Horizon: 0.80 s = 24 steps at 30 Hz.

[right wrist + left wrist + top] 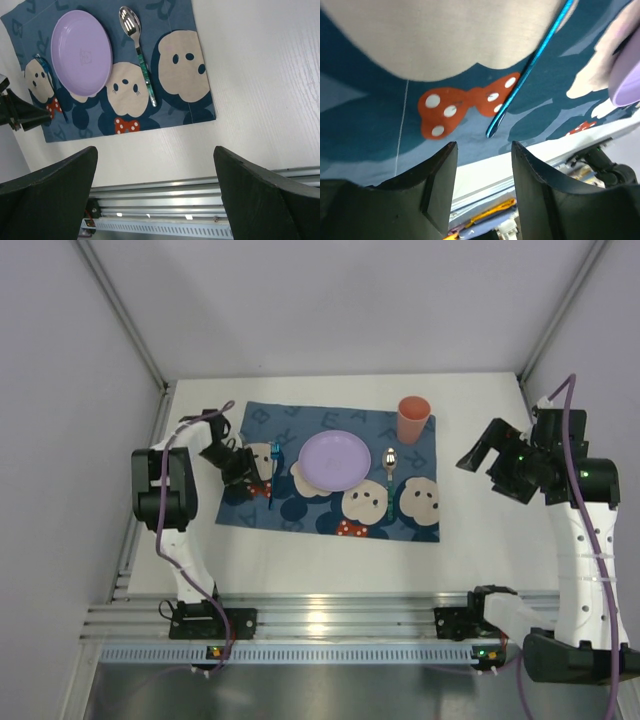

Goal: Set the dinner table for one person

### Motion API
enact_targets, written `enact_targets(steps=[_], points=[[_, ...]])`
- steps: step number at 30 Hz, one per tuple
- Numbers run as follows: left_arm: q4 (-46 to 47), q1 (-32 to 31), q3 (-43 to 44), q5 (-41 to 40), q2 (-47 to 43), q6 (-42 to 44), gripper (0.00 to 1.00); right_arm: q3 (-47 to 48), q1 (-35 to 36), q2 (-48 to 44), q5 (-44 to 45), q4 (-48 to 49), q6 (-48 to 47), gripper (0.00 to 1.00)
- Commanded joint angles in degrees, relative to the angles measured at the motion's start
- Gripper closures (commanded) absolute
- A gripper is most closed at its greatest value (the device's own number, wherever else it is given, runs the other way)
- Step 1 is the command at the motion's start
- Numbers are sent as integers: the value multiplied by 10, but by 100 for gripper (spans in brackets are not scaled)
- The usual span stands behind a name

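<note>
The white dinner table (330,560) carries a dark-blue cartoon-mouse placemat (300,515). On the mat lie a purple plate (335,460), a blue-handled utensil (274,468) left of the plate, a green-handled spoon (391,472) right of it, and a salmon cup (413,419) at the far right corner. My left gripper (243,468) is open and empty, low over the mat just left of the blue utensil. The left wrist view shows its handle (530,70) just beyond my open gripper (482,147). My right gripper (485,455) is open and empty, raised right of the mat.
The ribbed aluminium rail (330,620) runs along the table's near edge, with both arm bases on it. Grey walls close in the left, back and right sides. The right wrist view shows the plate (81,52), the spoon (142,65) and bare tabletop (260,75).
</note>
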Motion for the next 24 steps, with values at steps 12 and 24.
enact_targets(steps=[12, 24], points=[[115, 3, -28, -148, -252, -52, 49, 27, 21, -30, 16, 10, -27, 0], [877, 1, -665, -427, -680, 81, 46, 26, 22, -119, -32, 53, -42, 0]])
